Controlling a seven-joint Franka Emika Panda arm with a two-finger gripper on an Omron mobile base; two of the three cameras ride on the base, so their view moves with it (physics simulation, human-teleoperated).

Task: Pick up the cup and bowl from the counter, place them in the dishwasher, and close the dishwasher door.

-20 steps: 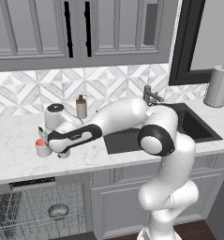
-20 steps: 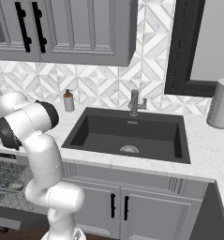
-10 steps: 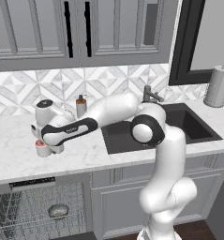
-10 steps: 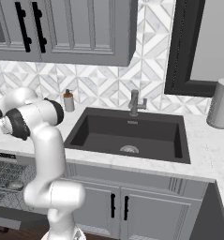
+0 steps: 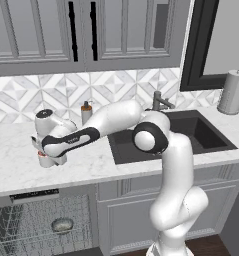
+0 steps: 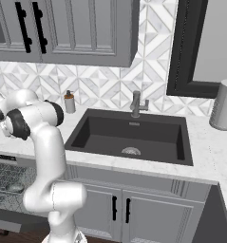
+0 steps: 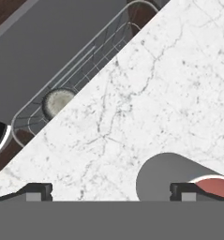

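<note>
On the white marble counter (image 5: 11,160) the small cup (image 5: 42,160) stands near the front edge, its pink inside showing. My gripper (image 5: 49,158) hangs open right over it. In the hand view the cup (image 7: 162,180) lies at the lower right, behind the right fingertip (image 7: 183,191), off-centre between the open jaws of my gripper (image 7: 108,192). The bowl (image 5: 62,225) rests in the wire rack of the open dishwasher (image 5: 33,196) below the counter. From the hand camera the bowl (image 7: 57,103) shows in the rack beside the dark flat dishwasher door (image 7: 48,42).
A soap dispenser (image 5: 86,112) stands at the backsplash behind the arm. The dark sink (image 5: 191,132) with its faucet (image 5: 158,101) lies to the right, and a paper towel roll (image 5: 232,92) stands at the far right. Grey cabinet doors (image 5: 126,215) run below.
The arm has swung left along the counter and the hand has come down over the cup. The jaws have stayed open. Cup and bowl have not moved.
</note>
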